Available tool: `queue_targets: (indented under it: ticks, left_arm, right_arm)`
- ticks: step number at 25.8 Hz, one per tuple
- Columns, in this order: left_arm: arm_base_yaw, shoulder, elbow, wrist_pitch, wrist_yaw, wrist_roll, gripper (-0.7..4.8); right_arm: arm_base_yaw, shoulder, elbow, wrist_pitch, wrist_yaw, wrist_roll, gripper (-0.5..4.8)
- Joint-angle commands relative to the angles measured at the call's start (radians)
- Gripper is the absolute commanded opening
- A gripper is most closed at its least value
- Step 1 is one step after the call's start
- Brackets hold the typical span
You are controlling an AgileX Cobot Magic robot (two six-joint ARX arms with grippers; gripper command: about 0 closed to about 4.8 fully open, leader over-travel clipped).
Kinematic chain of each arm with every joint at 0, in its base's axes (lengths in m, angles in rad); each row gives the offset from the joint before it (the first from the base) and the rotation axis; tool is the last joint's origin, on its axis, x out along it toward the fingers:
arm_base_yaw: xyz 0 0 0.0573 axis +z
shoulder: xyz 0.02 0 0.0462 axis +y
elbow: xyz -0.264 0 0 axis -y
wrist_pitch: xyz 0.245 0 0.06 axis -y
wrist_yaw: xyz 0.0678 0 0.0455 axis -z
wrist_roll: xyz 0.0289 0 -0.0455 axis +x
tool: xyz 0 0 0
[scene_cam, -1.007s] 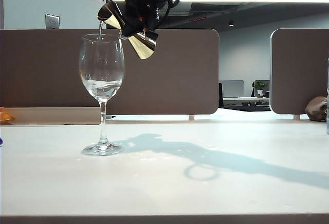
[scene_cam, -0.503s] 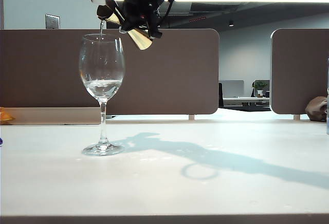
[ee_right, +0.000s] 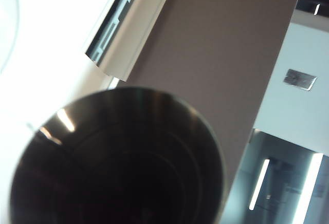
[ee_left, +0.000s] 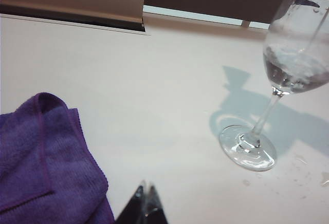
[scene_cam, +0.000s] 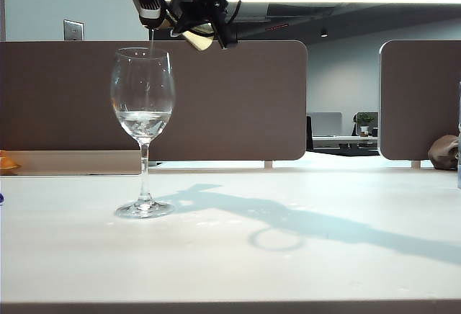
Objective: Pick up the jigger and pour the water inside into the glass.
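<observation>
The right gripper (scene_cam: 189, 20), clamped on the tipped jigger (scene_cam: 196, 38), could drift and spill water (scene_cam: 144, 122) past the glass (scene_cam: 142, 105); the left gripper (ee_left: 145, 211) rests closed.

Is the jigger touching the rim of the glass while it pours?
Apart. The exterior view shows the jigger, held by the right gripper, tipped above the glass, with a thin stream of water bridging the clear gap down past the rim.

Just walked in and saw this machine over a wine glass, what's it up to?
The right gripper holds a gold jigger tipped above the glass, and a thin stream of water runs into the bowl, which already holds some. The left gripper sits idle low over the table beside a purple cloth.
</observation>
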Motion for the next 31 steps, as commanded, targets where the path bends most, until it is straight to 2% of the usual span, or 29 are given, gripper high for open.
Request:
queue_targets:
  ticks: [1,7,10,13,16,18,21,24,31]
  left_arm:
    - [0.001,0.001,0.001,0.012,0.005,0.002,-0.05]
    - [0.001,0.001,0.001,0.012,0.005,0.002,-0.05]
    - [0.001,0.001,0.001,0.012,0.005,0.002,-0.05]
    - [0.001,0.001,0.001,0.012,0.005,0.002,-0.05]
    - [0.002,0.001,0.001,0.012,0.005,0.002,-0.05]
    - [0.002,0.001,0.001,0.012,0.005,0.002,-0.05]
    - [0.002,0.001,0.001,0.012,0.004,0.002,-0.05]
    - [0.001,0.001,0.001,0.012,0.005,0.002,-0.05]
    - [0.001,0.001,0.001,0.012,0.005,0.002,-0.05]
  right_arm:
    - [0.003,-0.007,0.007,0.051,0.001,-0.045,-0.06]
    - [0.010,-0.007,0.007,0.111,-0.003,-0.078,-0.06]
    - [0.013,-0.007,0.007,0.117,-0.001,-0.038,-0.06]
    - [0.013,-0.013,0.007,0.118,0.063,0.268,-0.06]
    - [0.000,-0.037,0.006,0.116,0.073,0.500,-0.06]
    - [-0.030,-0.090,0.006,0.043,0.092,0.772,-0.06]
    - [-0.077,-0.135,0.004,-0.091,0.040,0.995,-0.06]
    - [-0.121,-0.174,-0.006,-0.186,-0.033,1.138,-0.06]
    - [-0.185,-0.335,-0.209,-0.130,-0.108,1.231,-0.06]
